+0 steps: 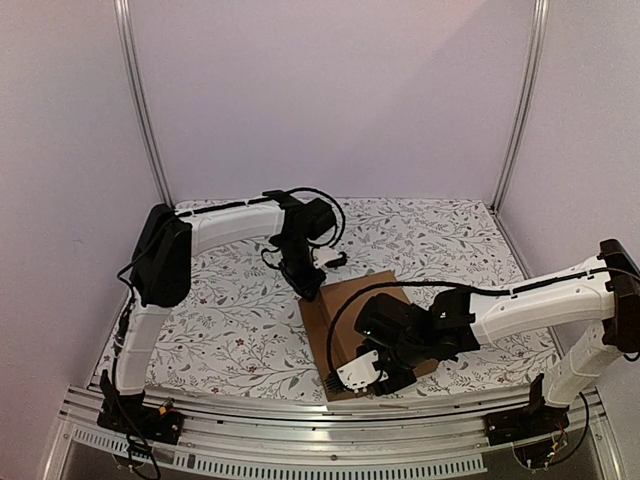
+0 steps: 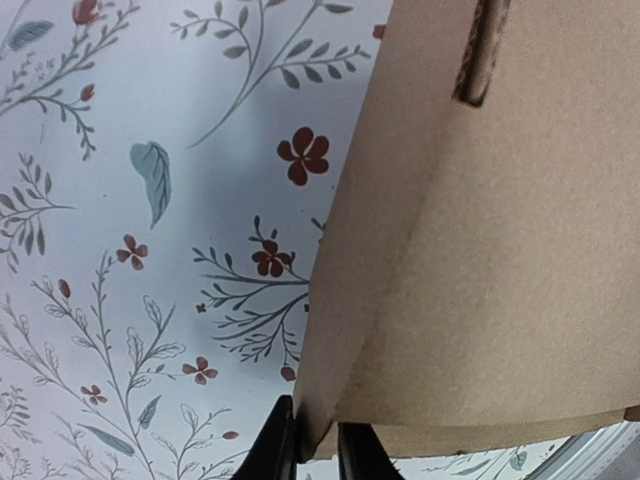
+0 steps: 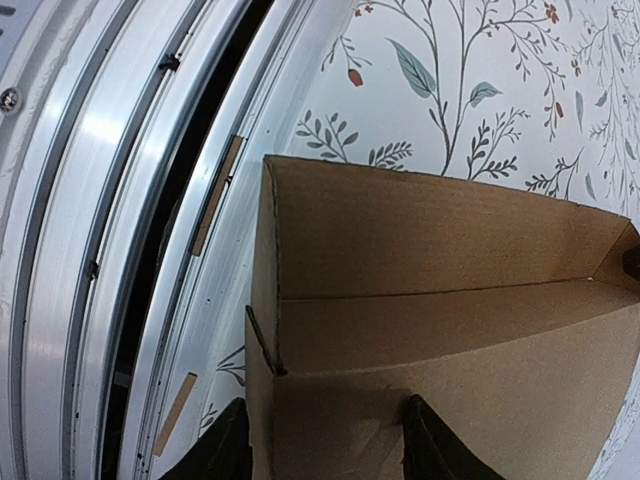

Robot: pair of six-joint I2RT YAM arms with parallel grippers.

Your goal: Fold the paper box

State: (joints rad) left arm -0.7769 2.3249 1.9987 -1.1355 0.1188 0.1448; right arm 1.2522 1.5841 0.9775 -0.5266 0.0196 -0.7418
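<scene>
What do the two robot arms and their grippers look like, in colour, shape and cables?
Both the left arm and the right arm have white tubular links with bulky black joint housings. Thin black cables loop along them. The left gripper looks mostly black; the right gripper has a mostly black body with a white plate, and black fingers.

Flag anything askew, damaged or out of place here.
The plain brown corrugated cardboard box sits skewed to the floral tablecloth's edges, its near corner by the aluminium front rail. Two small brown strips lie on that rail; what they are is unclear. No tears visible.
</scene>
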